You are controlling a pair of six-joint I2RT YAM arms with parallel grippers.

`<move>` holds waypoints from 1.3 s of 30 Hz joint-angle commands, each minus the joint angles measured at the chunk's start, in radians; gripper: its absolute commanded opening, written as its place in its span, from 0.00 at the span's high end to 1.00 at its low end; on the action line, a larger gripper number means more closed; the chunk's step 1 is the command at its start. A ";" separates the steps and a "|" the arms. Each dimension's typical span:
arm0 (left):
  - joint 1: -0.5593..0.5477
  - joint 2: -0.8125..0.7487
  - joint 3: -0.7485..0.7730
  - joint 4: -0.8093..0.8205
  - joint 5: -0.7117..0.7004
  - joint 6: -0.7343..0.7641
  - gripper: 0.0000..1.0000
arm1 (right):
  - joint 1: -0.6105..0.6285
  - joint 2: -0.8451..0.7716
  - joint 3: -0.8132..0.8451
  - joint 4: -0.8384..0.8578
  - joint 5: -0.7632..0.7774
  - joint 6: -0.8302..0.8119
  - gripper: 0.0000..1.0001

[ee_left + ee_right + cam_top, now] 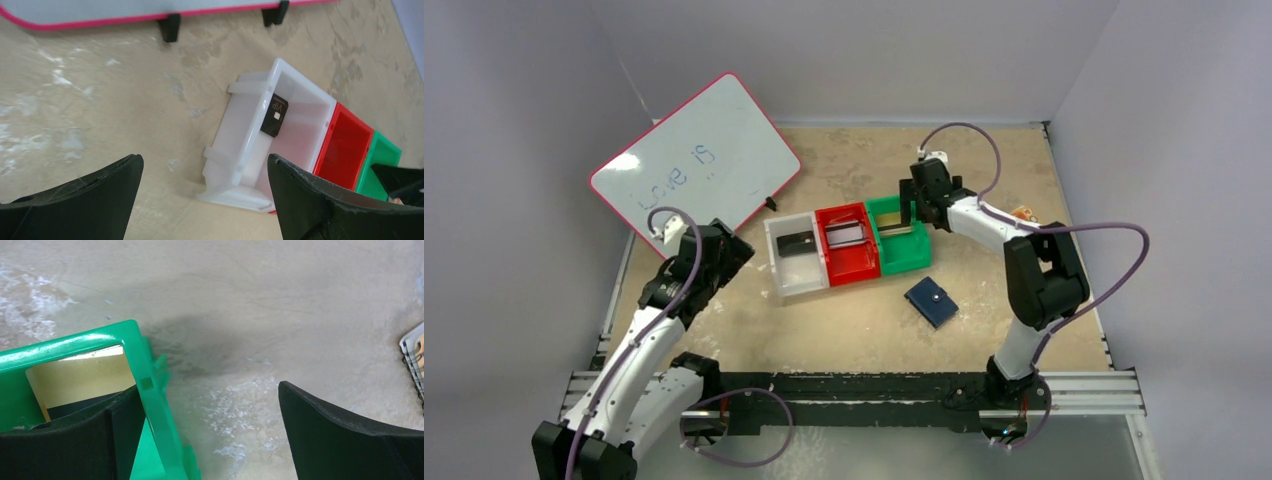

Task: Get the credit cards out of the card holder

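Scanning from your left, your left gripper (pixel 204 161) gapes wide, empty, near the white bin (pixel 244 146); your right gripper (pixel 207 395), equally wide, straddles a wall of the green bin (pixel 149 385); the card holder (pixel 931 301) lies closed on the table (pixel 854 335) nearby.

Three bins stand touching in a row mid-counter (pixel 844 335): the left bin (pixel 799 290), the middle bin (pixel 854 272) and the right bin (pixel 906 262). One card lies in each: the left card (pixel 796 242), the middle card (pixel 846 235) and the right card (pixel 902 229). The card holder (pixel 931 301) lies on the counter before the right bin, apart from it. The whiteboard (pixel 696 165) sits behind and left of the row. The right arm (pixel 989 225) has its jaws astride the right bin's wall.
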 commanded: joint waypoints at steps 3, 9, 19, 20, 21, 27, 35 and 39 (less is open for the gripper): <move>0.005 0.108 -0.040 0.262 0.326 0.117 0.05 | -0.078 -0.099 -0.091 0.028 -0.023 0.058 0.00; -0.012 0.258 -0.038 0.438 0.470 0.120 0.05 | -0.113 -0.169 -0.124 0.020 -0.080 0.071 0.00; -0.097 0.442 0.048 0.536 0.492 0.121 0.07 | -0.206 -0.292 -0.156 0.012 -0.304 0.074 0.00; -0.100 0.455 0.049 0.536 0.488 0.119 0.08 | -0.209 -0.308 -0.162 0.012 -0.332 0.075 0.00; -0.104 0.461 0.048 0.544 0.489 0.115 0.08 | -0.211 -0.323 -0.167 0.010 -0.361 0.080 0.00; -0.130 0.497 0.060 0.580 0.486 0.110 0.12 | -0.217 -0.382 -0.257 0.043 -0.498 0.137 0.00; -0.141 0.573 0.137 0.593 0.481 0.127 0.13 | -0.238 -0.304 -0.230 0.088 -0.641 0.184 0.00; -0.141 0.621 0.171 0.620 0.474 0.135 0.13 | -0.243 -0.257 -0.171 0.089 -0.668 0.183 0.00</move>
